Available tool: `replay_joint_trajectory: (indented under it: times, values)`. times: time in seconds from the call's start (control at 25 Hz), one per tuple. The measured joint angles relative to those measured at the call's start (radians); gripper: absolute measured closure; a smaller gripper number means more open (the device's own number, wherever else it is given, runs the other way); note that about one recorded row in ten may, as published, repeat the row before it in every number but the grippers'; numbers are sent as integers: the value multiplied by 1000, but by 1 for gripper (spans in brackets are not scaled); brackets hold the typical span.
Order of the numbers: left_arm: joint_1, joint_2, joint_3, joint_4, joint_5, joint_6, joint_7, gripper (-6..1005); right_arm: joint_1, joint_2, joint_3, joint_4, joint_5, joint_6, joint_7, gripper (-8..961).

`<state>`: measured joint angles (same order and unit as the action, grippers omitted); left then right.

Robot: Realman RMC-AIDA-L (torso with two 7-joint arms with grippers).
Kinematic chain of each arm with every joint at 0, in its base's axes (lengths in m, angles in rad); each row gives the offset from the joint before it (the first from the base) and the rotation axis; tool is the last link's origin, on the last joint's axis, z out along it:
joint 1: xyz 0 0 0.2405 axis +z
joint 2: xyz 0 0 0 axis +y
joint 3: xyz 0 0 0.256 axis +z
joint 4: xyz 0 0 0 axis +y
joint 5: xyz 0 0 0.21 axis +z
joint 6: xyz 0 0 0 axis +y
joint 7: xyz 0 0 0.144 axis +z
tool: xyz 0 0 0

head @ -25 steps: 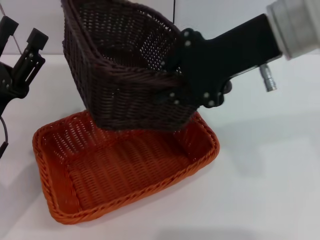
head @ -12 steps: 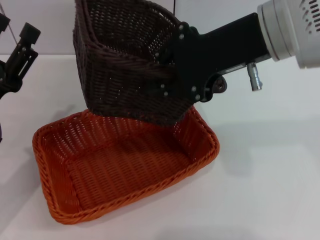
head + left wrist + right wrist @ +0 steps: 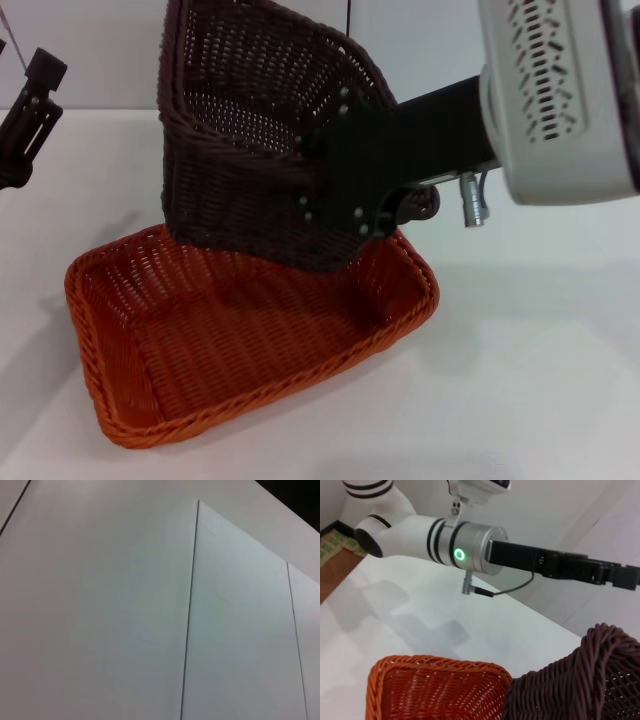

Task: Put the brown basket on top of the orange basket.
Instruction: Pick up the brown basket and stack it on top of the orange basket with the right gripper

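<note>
1 arm does the work: the right gripper (image 3: 335,180) is clamped on the near rim of the brown basket (image 3: 250,130), holding it tipped steeply, its lower edge touching or just above the far rim of the orange basket (image 3: 240,330). The orange basket lies directly below on the table (image 3: 540,350), long axis across the view. The left gripper (image 3: 30,110) sits well apart at the left; I cannot tell its state.

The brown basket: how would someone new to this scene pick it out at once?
On the white table lies a bright orange rectangular woven basket. Held tilted over its far side by the right gripper, clamped on the near rim, is the dark brown rectangular woven basket. It is nearly black, deeper, and off the table.
</note>
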<state>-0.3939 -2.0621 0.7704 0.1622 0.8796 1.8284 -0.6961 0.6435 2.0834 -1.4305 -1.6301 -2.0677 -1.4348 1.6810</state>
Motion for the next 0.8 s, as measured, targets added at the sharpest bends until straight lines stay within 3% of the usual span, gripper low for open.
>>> replay_joint_trajectory:
  times: [0.8]
  values:
    - [34,6,0,29,0,-38,1,202,-70,1,-149,-107,-101,137,181,798]
